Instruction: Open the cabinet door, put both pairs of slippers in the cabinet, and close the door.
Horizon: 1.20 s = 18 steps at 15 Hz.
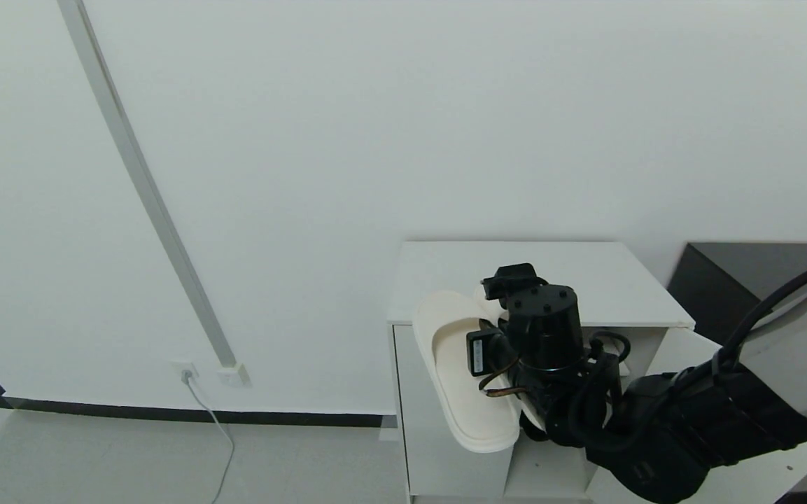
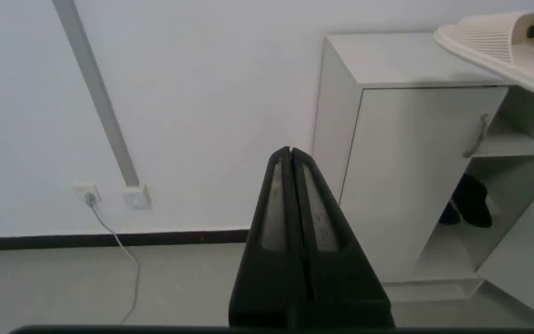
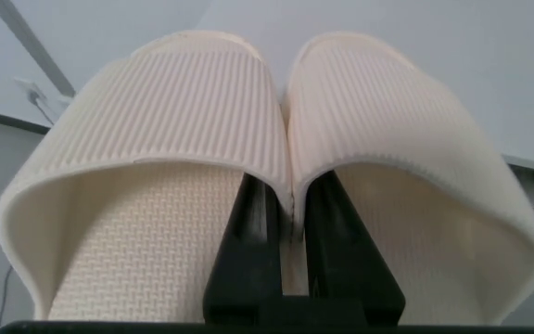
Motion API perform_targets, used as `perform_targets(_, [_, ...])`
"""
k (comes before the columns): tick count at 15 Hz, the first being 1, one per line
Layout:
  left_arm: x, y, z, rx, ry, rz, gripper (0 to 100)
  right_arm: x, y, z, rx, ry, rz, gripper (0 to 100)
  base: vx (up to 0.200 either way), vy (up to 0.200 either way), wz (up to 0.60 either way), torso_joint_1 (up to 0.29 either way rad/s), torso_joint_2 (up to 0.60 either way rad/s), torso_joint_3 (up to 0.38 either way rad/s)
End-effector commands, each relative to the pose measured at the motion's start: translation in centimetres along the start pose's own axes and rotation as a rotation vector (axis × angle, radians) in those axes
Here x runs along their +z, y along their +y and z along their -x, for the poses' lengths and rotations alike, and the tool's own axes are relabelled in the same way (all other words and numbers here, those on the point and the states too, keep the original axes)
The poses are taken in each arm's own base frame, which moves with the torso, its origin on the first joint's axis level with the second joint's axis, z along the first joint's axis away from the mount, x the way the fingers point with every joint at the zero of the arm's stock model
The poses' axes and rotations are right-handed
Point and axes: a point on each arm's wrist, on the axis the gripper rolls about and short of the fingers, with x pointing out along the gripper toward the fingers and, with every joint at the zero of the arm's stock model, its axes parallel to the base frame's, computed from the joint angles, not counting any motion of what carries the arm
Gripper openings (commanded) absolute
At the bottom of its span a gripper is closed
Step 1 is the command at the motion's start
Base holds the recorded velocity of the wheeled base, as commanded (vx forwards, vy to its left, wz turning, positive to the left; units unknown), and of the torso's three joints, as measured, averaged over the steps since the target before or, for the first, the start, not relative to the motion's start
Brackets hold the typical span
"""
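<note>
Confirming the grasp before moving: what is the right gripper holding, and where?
The pair of cream slippers, pinched by the right gripper where the two straps' inner edges meet.

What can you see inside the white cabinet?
Inside the cabinet, a shelf with a dark object below it, too unclear to name. The closed door covers the rest.

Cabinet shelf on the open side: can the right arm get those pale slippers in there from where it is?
Probably yes. The right claw, shut on the slippers, is just in front of the cabinet. That side is open, and nothing seems to stand between the slippers and the shelf.
</note>
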Motion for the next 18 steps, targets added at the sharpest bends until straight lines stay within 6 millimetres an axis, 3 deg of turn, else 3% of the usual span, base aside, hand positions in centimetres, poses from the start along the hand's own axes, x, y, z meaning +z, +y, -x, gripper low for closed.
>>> perform_targets(1, [0.0,0.0,0.0,0.001,0.001,0.0,0,-0.2,0.1,0.1,0.002,0.005,0.004,0,0.0,0.0,0.0,0.0,0.0,0.0])
perform_targets(3, [0.0,0.0,0.0,0.001,0.001,0.0,0,-0.2,0.0,0.1,0.002,0.006,0.005,0,0.0,0.0,0.0,0.0,0.0,0.0])
perform_targets(9, [0.0,0.0,0.0,0.001,0.001,0.0,0,-0.2,-0.4,0.9,0.007,0.013,0.009,0,0.0,-0.2,0.0,0.001,0.0,0.002])
perform_targets(13, [0.0,0.0,0.0,0.001,0.001,0.0,0,0.2,-1.6,3.1,0.051,0.024,0.011,0,0.0,-0.2,0.0,0.005,0.0,-0.001])
perform_targets(17, [0.0,0.0,0.0,-0.001,0.001,-0.001,0,-0.8,-3.5,7.3,0.116,0.071,0.024,0,0.0,-0.2,0.0,0.001,0.0,0.005])
perform_targets(18, [0.0,0.0,0.0,-0.001,0.001,-0.001,0,-0.7,-3.7,7.5,0.12,0.07,0.023,0,0.0,-0.2,0.0,-0.002,0.0,0.007])
